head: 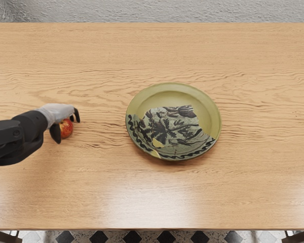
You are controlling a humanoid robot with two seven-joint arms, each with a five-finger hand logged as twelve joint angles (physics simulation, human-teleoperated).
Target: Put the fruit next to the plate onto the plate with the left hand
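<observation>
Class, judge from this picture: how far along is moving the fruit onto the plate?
Done: the left hand is over the fruit, on the table left of the plate. In hand: the grasp; whether it has closed is unclear. Left: lifting the fruit, carrying it right, setting it on the plate.

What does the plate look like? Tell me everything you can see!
The plate is round and shallow, and shiny like glazed ceramic. Its wide rim is yellow-green, the middle has a dark leafy picture, and a dark wavy band runs along the near edge. It lies flat on the wooden table, a little right of the middle, with nothing on it. Only the table touches it. The fruit and the left hand are off to its left.
</observation>
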